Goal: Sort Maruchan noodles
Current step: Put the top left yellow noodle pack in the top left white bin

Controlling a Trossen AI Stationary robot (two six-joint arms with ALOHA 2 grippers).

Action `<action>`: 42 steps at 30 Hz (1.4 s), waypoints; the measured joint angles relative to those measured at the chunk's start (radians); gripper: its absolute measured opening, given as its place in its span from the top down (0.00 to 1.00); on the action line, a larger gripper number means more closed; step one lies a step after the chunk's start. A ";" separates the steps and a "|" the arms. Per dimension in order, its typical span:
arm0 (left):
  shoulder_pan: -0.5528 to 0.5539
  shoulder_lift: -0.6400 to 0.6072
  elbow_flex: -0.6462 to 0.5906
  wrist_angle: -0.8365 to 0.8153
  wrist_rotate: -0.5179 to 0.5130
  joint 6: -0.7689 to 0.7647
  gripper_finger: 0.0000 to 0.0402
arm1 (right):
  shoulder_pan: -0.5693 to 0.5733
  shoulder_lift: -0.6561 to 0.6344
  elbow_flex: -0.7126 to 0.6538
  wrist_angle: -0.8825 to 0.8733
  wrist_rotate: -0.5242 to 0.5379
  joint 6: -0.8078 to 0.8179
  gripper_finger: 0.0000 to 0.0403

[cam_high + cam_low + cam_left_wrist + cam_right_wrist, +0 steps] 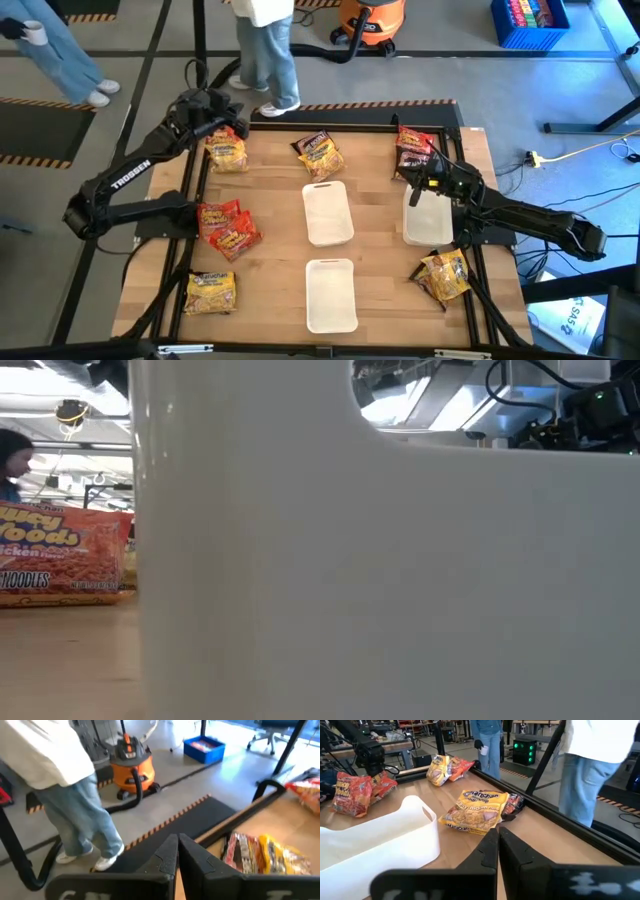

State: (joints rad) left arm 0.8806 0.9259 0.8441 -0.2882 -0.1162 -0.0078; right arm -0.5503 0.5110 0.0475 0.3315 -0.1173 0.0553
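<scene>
Two grippers in play, both with fingers pressed together and nothing between them.

Left gripper (233, 127): hovering at the far table edge, just beyond a yellow Maruchan packet (227, 152). In the left wrist view, fingertips (170, 851) closed, with a dark and yellow pair lying flat just ahead and to one side, close to the black table rail (260, 795).

Right gripper (416, 180): poised over the rim of the right-hand white tray (428, 225), just beside a red and maroon packet pile (413, 147). In the right wrist view, a yellow packet overlapping a dark one (477, 810) straight ahead of the closed fingers, tray wall (415, 835) beside them.

Remaining packets well away from both grippers: red pile (228, 225), yellow packet (211, 292), a yellow and dark pair (445, 275). All three trays without packets; sorting judged barely started.

Hazards from here:
- Descending with fingers closed: likely to shove the slick wrapper toward the rail instead of gripping it. Open first.
- Pinching overlapped packets: risk of lifting two kinds together, or of dragging the lower one.
- Swinging the right gripper low: possible knock against the light tray.
- Person (268, 50) standing just past the far edge: keep the left arm's reach inside the rail.
</scene>
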 joint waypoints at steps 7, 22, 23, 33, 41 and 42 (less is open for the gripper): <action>0.032 0.095 0.004 -0.096 0.036 -0.040 0.87 | 0.000 0.000 0.000 0.002 0.000 0.000 1.00; 0.148 0.525 0.384 -0.771 0.123 -0.030 0.52 | 0.000 0.000 0.000 -0.037 -0.001 -0.001 1.00; 0.151 0.547 0.398 -0.808 0.123 -0.017 0.52 | 0.000 0.000 0.000 -0.043 -0.008 -0.001 1.00; 0.152 0.665 0.418 -0.890 0.036 0.120 0.52 | 0.000 0.000 0.000 -0.051 -0.054 -0.001 1.00; 0.162 0.712 0.418 -0.903 0.022 0.264 0.52 | 0.000 0.000 0.000 -0.051 -0.078 -0.001 1.00; 0.162 0.714 0.418 -0.903 0.022 0.287 0.52 | 0.000 0.000 0.000 -0.051 -0.078 -0.001 1.00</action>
State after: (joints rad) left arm 1.0430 1.6402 1.2617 -1.1912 -0.0944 0.2789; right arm -0.5503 0.5114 0.0475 0.2806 -0.1955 0.0544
